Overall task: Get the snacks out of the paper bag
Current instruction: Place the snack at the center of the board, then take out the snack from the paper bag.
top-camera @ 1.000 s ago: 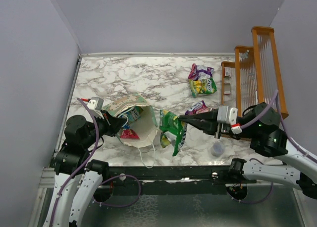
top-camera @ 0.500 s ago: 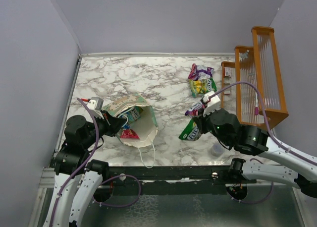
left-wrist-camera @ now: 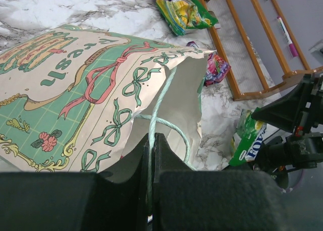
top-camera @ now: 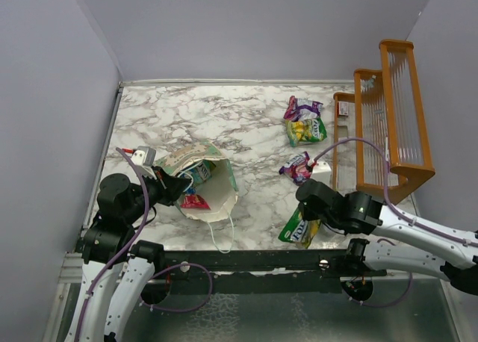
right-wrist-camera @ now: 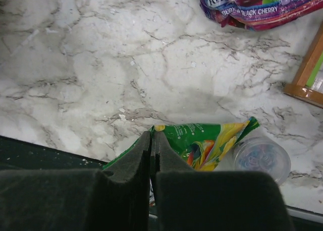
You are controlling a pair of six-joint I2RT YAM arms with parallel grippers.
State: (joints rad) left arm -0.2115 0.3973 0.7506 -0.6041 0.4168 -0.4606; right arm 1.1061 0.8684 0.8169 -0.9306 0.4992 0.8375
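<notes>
R gripper (right-wrist-camera: 152, 140): jaws pinched shut on green packet (right-wrist-camera: 202, 142), which sticks out ahead of tips; grey cap (right-wrist-camera: 262, 158) just right. I lower onto marble table (right-wrist-camera: 75, 64), then open, avoiding cap. L gripper (left-wrist-camera: 151, 146) pinches paper bag (left-wrist-camera: 75, 90) handle, jaws closed.

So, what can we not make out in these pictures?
Top view: the paper bag wall hides what lies deeper inside.
Left wrist view: its contents, behind the printed side.
Right wrist view: the green packet, partly behind the jaws; the pink packet, cut by the top edge.
</notes>
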